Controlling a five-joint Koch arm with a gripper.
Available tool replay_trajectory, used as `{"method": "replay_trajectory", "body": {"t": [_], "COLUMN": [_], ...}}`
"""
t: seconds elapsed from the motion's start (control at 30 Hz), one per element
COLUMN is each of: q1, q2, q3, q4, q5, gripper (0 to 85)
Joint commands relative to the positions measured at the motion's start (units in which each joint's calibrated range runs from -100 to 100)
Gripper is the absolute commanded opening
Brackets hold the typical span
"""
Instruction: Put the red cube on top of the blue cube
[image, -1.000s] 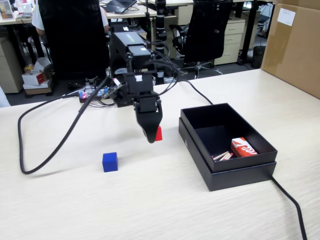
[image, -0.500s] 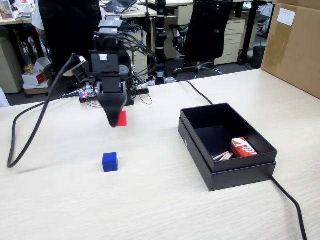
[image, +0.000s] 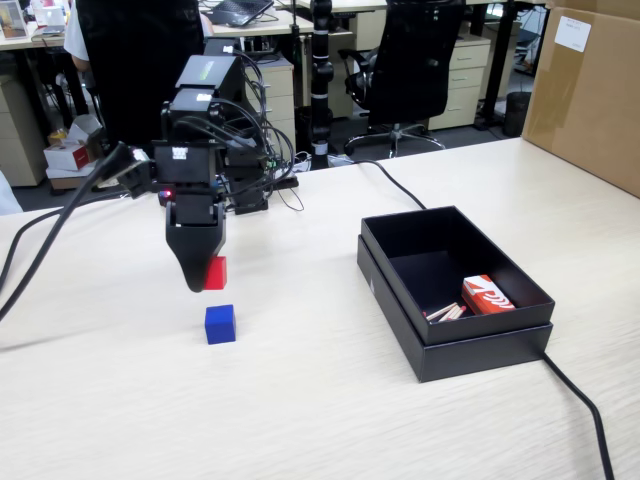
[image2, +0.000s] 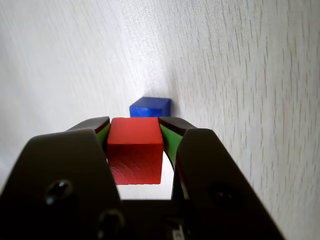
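Step in hand: carry, nearly at the placing stage. The claw (image: 203, 280) is clamped on the red cube (image: 214, 272), both jaws pressed against its side faces in the wrist view, green pads showing either side of it. The cube is held clear of the bench (image: 320, 420), well up in the air.

The blue cube (image: 220, 324) sits alone on the bench, below the red one and slightly to its right in the fixed view. In the wrist view the blue cube (image2: 150, 106) shows just beyond the top edge of the red cube (image2: 135, 150), near centre and a touch to the right. So alignment looks close but not finished.

Next move, my read: a small shift to bring red squarely over blue, then a straight descent until the faces meet, then release. The cubes match in size, so there is little margin; an offset or a twisted face risks the red one sliding off or nudging blue aside. Release only once red is seated flat.

Arm pose: reaches forward from its base at the back of the bench, upper links raised, wrist bent down so the claw points almost straight at the bench, tips lowest. Cables trail off to the left in the fixed view.

The black box (image: 455, 290) lies well off to the right, out of the path.
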Motion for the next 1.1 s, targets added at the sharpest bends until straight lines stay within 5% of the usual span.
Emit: {"method": "replay_trajectory", "body": {"t": [0.0, 0.97, 1.07], "q1": [-0.05, 1.17, 1.07], "q2": [-0.67, 1.97, 1.97], "q3": [2.01, -1.8, -2.07], "q4": [3.55, 7.69, 7.78], "q5": [-0.29, 0.05, 0.1], "gripper": [2.7, 2.9, 13.4]}}
